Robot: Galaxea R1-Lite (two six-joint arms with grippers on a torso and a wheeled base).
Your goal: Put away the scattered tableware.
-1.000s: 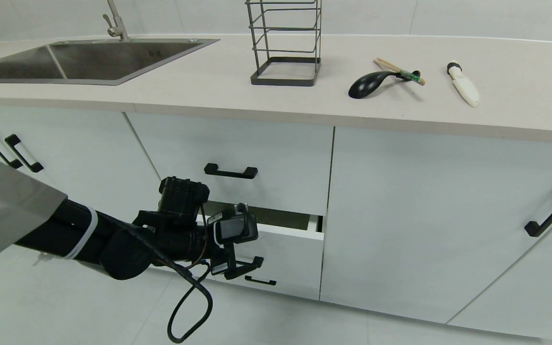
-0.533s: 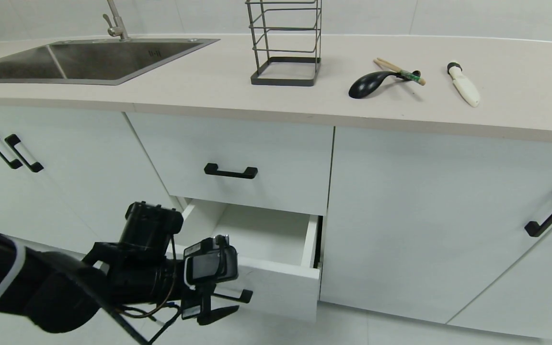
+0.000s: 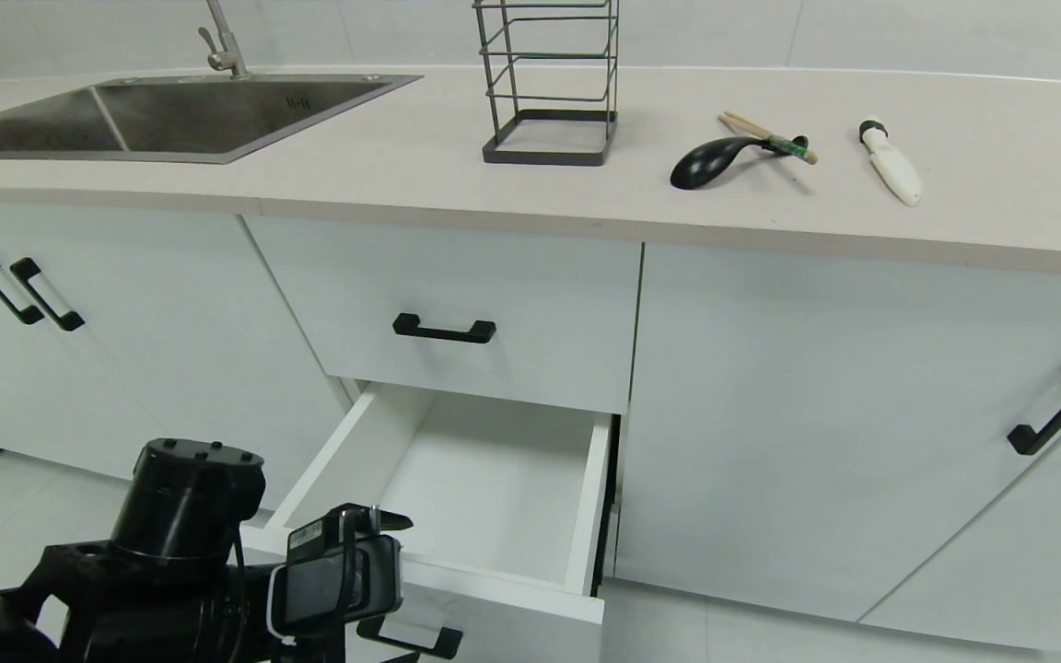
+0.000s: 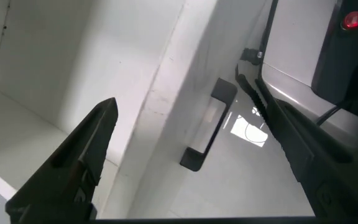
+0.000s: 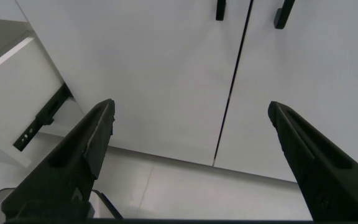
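Right, you're at the drawer-opening step: the lower drawer [image 3: 588, 497] stands pulled well out at 6 o'clock of the head view, white inside, nothing in it. Your left tool [image 4: 176, 93] sits at the drawer front w/ fingers spread wide. The black drawer handle [image 4: 209, 124] is between them but apart from both, so it grips nothing. Right tool [image 5: 191, 118] is spread wide too, holding nothing, facing the cabinet doors [image 5: 166, 74] low down.

None of the tableware is stowed yet, I'd judge. All three pcs lie on the table [image 3: 383, 184], approx 1 o'clock from the drawer:
- black spoon [image 3: 705, 161]
- chopsticks [image 3: 765, 135], lying across the spoon's handle, touching it
- white knife [image 3: 891, 166], at 3 o'clock of the spoon, near but apart

Next move prob: back the left tool off the handle, raise an arm to the table and take one pc. Chopsticks first looks sensible, since they lie atop the spoon.

Other containers: wire rack [image 3: 544, 155] upright on the table at 12 o'clock of the drawer; sink [image 3: 217, 110] at 10 o'clock; upper drawer [image 3: 540, 304] shut.
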